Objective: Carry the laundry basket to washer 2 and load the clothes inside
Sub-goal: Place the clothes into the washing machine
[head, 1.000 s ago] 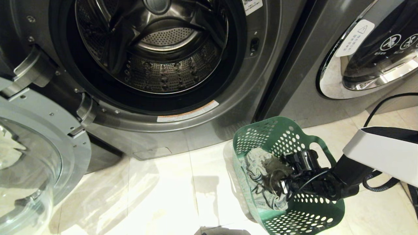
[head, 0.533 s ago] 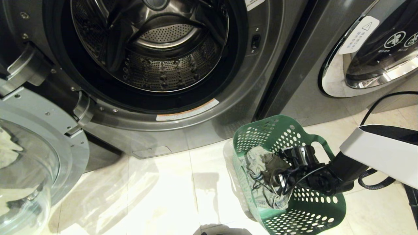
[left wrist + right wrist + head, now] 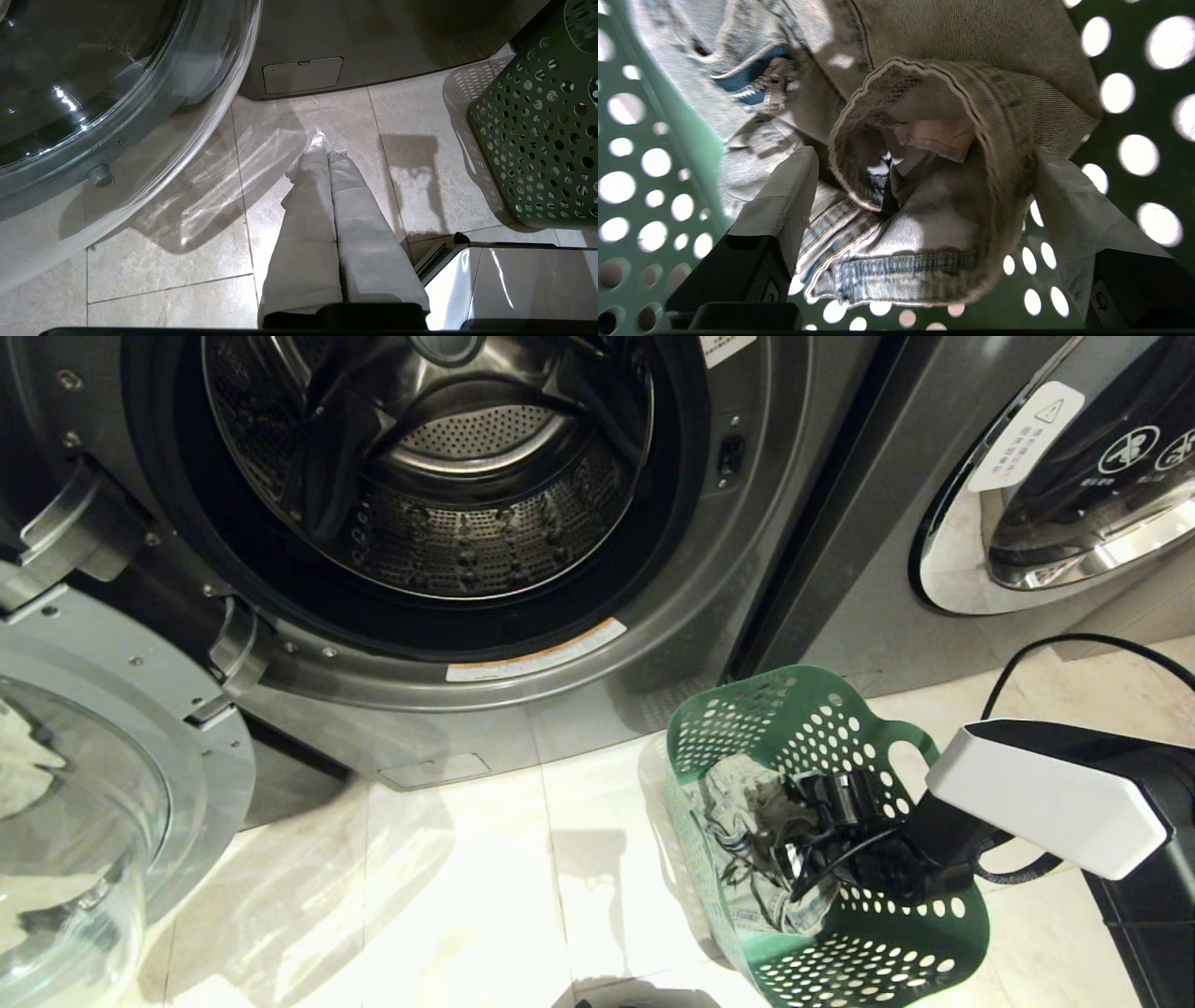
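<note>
- Washer 2 (image 3: 597,644) fills the far left of the head view; its door (image 3: 103,784) is swung fully open to the left and the perforated drum (image 3: 448,504) holds nothing visible. A like machine (image 3: 1027,504) stands to the right with its door closed.
- Floor (image 3: 467,877) is pale glossy tile carrying reflections and the shadow of the basket; the surface looks smooth and hard.
- Laundry basket (image 3: 878,952) stands upright on the floor, near right, just in front of the gap between the two machines.
- Right arm has dropped deeper into the basket than a second ago; the white forearm cover now sits lower and nearer the rim.
- Clothes (image 3: 934,140), pale denim-like fabric with stitched seams, lie bunched against the left wall of the basket.
- Right tool (image 3: 924,186) has spread from about half open to wide open during the last second. The fingers (image 3: 784,196) flank a raised fold of the fabric but do not clamp it; nothing is held.
- Assessment: carrying is complete; the current step is the first grasp, and closing on the fold is the likely next action.
- Left tool (image 3: 327,154) hangs parked above the floor, near left, fingers pressed together on nothing.
</note>
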You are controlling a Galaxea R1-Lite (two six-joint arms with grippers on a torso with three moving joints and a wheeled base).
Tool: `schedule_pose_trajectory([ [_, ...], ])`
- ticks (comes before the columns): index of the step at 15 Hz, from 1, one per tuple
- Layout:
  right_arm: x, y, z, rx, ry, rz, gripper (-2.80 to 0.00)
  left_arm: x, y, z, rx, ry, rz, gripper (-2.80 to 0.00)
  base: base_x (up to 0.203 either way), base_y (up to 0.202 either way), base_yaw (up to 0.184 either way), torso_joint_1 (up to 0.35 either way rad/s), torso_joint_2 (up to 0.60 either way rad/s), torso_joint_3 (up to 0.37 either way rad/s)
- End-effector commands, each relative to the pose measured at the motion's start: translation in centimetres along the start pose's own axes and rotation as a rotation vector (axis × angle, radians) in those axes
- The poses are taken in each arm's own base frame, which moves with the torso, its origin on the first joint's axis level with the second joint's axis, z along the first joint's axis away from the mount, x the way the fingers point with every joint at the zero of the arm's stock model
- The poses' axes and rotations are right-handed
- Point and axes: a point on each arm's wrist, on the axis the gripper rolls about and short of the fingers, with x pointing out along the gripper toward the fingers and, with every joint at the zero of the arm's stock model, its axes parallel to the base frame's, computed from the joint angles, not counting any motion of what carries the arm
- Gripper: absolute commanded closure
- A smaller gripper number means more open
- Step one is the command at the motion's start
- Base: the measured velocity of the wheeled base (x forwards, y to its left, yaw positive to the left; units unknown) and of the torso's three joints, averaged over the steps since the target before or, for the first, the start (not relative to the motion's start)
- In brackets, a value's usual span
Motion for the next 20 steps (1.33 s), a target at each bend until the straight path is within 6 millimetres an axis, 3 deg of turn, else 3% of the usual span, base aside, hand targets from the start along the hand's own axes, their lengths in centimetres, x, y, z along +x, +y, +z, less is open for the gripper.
schedule_pose_trajectory([
  [1,1.2,0.2,-0.6,-0.003,0.01,-0.014,-2.8,0.0,0.0,0.0,-0.001,0.0,0.001,0.0,0.0,0.0,0.0,0.0,0.0,0.0],
  [2,1.2,0.1,-0.4,-0.002,0.005,-0.015,-2.8,0.0,0.0,0.0,-0.001,0.0,0.001,0.0,0.0,0.0,0.0,0.0,0.0,0.0],
  [3,1.3,0.1,-0.4,-0.005,0.004,-0.017,0.0,0.0,0.0,0.0,-0.001,-0.001,0.001,0.0,0.0,0.0,0.0,0.0,0.0,0.0],
  [14,0.9,0.0,-0.7,-0.015,0.021,-0.016,0.0,0.0,0.0,0.0,-0.002,0.0,0.001,0.0,0.0,0.0,0.0,0.0,0.0,0.0],
  [20,-3.6,0.1,0.8,-0.014,-0.007,0.032,0.0,0.0,0.0,0.0,-0.002,-0.003,0.001,0.0,0.0,0.0,0.0,0.0,0.0,0.0],
])
